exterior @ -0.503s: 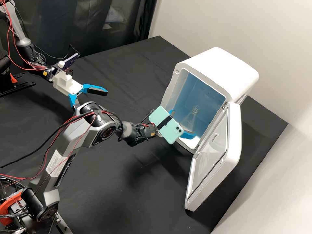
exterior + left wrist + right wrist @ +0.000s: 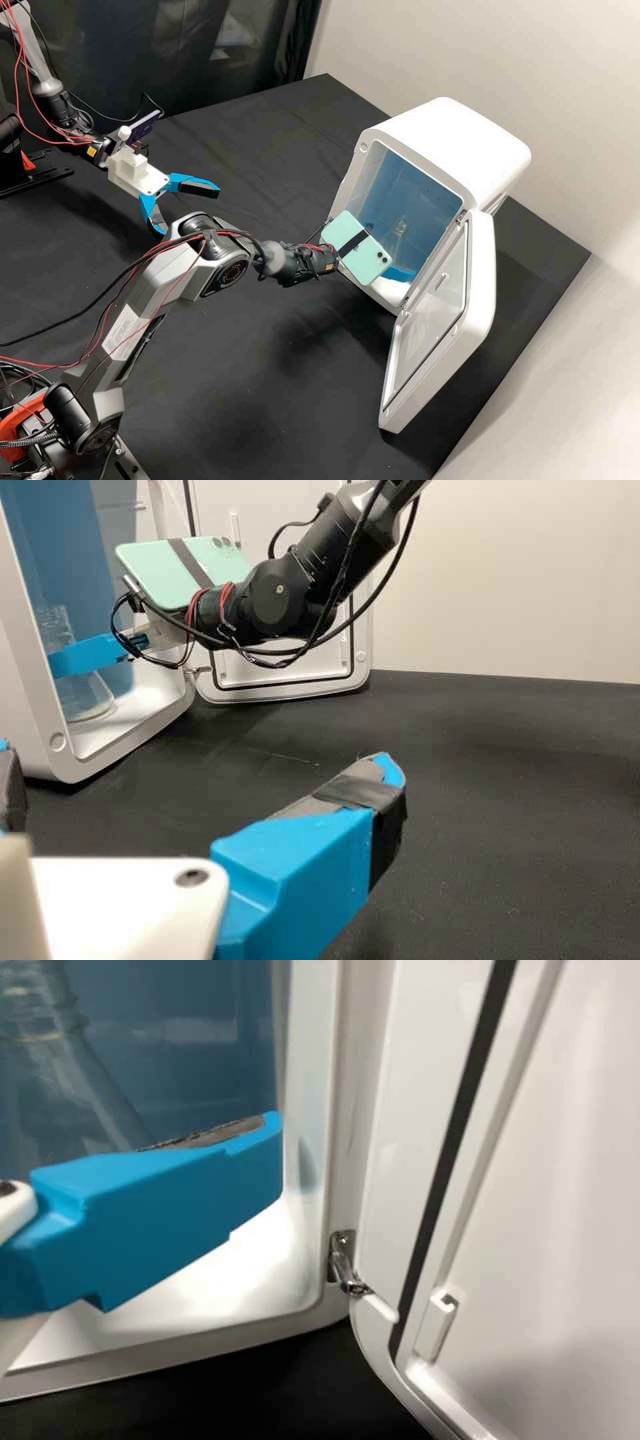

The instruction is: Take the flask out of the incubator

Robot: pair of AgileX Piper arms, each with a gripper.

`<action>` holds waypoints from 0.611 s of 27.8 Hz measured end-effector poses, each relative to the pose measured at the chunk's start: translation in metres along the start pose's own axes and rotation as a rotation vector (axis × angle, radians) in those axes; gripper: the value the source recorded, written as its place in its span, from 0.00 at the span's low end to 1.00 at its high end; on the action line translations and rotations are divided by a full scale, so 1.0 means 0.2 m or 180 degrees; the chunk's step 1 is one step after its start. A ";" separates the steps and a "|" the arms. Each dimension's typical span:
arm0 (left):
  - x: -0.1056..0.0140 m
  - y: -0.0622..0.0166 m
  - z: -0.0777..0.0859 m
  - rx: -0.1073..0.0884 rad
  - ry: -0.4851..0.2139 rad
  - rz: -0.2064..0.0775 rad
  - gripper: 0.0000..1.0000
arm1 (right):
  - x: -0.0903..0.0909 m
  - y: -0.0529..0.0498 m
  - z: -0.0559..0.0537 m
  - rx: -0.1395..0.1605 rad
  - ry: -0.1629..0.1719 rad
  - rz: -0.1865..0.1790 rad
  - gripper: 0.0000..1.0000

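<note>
The left gripper [image 2: 187, 205] hangs over the flat black bench [image 2: 280, 387], its blue fingers wide apart. The right gripper [image 2: 395, 271] is inside the smooth, round-cornered white incubator [image 2: 460, 143], but I cannot tell if it squeezes. Just beside it, the clear, cone-shaped glass flask [image 2: 398, 235] stands inside.

A laboratory: a black bench [image 2: 287, 133] carries a white incubator [image 2: 453, 140] with a glass flask [image 2: 399, 231] inside.
</note>
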 end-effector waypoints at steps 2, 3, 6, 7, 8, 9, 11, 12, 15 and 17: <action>0.00 0.000 0.00 0.0000 0.0000 0.0000 1.00 | 0.01 0.00 -0.01 0.0012 -0.0035 -0.0027 1.00; 0.00 0.000 0.00 0.0000 0.0000 0.0000 1.00 | 0.01 0.00 -0.01 0.0014 -0.0039 -0.0038 1.00; 0.00 0.000 0.00 0.0000 0.0000 0.0000 1.00 | 0.02 0.00 -0.05 0.0031 -0.0045 -0.0020 1.00; 0.00 0.000 0.00 0.0000 0.0000 0.0000 1.00 | 0.03 0.00 -0.06 0.0024 -0.0032 -0.0021 1.00; 0.00 0.000 0.00 0.0000 0.0000 0.0000 1.00 | 0.04 0.00 -0.07 0.0002 -0.0024 -0.0008 1.00; 0.00 0.000 0.00 0.0000 0.0000 0.0000 1.00 | 0.05 0.00 -0.08 -0.0008 -0.0019 0.0005 1.00; 0.00 0.000 0.00 0.0000 0.0000 0.0000 1.00 | 0.07 0.00 -0.09 -0.0015 -0.0041 0.0005 1.00; 0.00 -0.001 0.00 0.0001 -0.0011 -0.0003 1.00 | 0.08 0.00 -0.10 -0.0026 -0.0048 0.0013 1.00; 0.00 -0.002 0.01 0.0002 -0.0019 -0.0005 1.00 | 0.11 -0.02 -0.11 -0.0029 -0.0105 -0.0039 1.00; 0.00 -0.003 0.01 0.0004 -0.0031 -0.0007 1.00 | 0.13 -0.02 -0.11 -0.0032 -0.0142 -0.0058 1.00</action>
